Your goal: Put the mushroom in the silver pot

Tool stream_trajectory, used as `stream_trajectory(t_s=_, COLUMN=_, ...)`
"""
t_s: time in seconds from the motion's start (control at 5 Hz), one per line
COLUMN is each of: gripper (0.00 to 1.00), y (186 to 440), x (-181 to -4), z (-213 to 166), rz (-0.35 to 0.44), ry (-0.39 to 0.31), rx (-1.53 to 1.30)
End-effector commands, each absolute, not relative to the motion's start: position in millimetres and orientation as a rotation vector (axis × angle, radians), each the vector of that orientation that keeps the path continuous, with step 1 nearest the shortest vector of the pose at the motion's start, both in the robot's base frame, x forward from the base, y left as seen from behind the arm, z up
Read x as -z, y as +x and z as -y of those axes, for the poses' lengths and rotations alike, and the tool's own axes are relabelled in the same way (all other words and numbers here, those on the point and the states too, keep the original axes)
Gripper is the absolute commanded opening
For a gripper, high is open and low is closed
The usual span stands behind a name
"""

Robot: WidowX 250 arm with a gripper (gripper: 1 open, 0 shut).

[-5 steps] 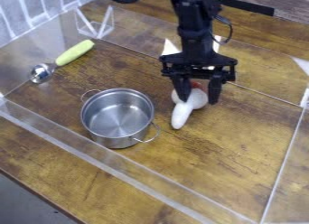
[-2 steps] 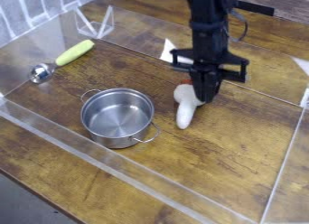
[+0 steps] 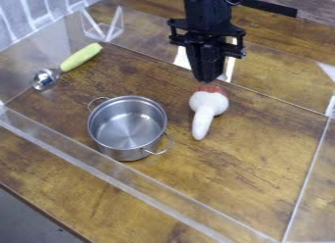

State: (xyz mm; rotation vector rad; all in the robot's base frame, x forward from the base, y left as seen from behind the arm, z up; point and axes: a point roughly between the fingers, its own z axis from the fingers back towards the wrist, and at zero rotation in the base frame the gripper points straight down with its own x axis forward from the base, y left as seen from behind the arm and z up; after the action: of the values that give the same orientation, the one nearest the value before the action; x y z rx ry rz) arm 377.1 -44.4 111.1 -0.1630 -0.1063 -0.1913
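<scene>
With the black pincer (image 3: 209,78) narrow and empty, re-grip the white-stemmed, reddish-capped toy mushroom (image 3: 205,114) right of the round shiny steel pot (image 3: 127,125).

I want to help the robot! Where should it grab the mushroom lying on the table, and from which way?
Probably the thick white stem of the mushroom, from straight above. It lies flat on the wooden table with its reddish cap pointing away from the camera, so the stem is the longest straight part. The gripper hangs over the cap end, so its jaws should close across the stem's width.
</scene>
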Motion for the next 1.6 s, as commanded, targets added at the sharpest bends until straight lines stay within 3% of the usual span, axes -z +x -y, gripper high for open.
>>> stream_trajectory(t_s=0.0, gripper=1.00, y=380, x=-114.6, z=37, rz=0.153, ry=-0.149, rx=0.147)
stream_trajectory(t_s=0.4, gripper=1.00, y=383, x=-63.4, z=42, rz=0.095, ry=-0.121, rx=0.097)
stream_trajectory(t_s=0.6, gripper=1.00, y=386, x=-51.7, z=46, rz=0.076, ry=-0.112, rx=0.090)
stream_trajectory(t_s=0.8, gripper=0.00, y=388, x=-51.7, z=44, rz=0.072, ry=-0.110, rx=0.059)
stream_trajectory(t_s=1.0, gripper=0.00, y=386, x=-55.1, z=40, rz=0.088, ry=-0.104, rx=0.026)
stream_trajectory(t_s=1.4, gripper=0.00, y=371, x=-107.8, z=15, rz=0.192, ry=-0.086, rx=-0.056)
